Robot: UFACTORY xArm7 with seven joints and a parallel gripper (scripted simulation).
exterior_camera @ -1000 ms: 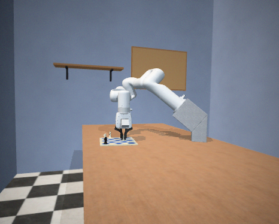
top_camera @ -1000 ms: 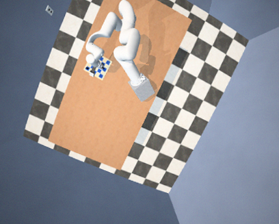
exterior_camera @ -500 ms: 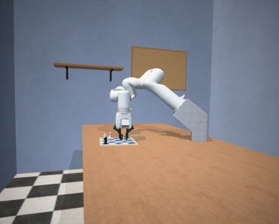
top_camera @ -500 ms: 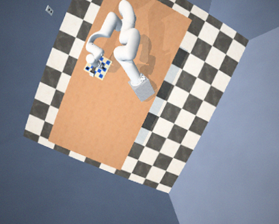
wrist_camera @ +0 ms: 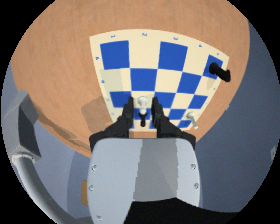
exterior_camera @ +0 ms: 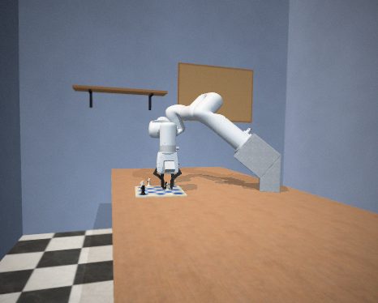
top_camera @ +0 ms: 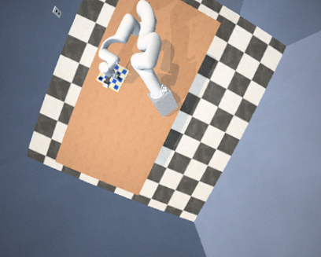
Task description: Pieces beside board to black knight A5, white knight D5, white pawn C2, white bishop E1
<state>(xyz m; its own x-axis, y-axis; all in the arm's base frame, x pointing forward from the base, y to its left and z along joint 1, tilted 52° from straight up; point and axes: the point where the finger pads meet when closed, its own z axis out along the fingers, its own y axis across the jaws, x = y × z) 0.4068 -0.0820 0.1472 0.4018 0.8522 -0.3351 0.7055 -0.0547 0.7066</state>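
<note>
Plain blue-walled room: checkered tile floor [exterior_camera: 49,259], long wooden table [exterior_camera: 227,243], wall shelf [exterior_camera: 119,91] on brackets, cork board [exterior_camera: 215,92] on far wall.

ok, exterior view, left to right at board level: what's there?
Black piece at the board's left edge → small white piece behind it → gripper with its fingers parted, low over the board → grey arm base on the table.
</note>
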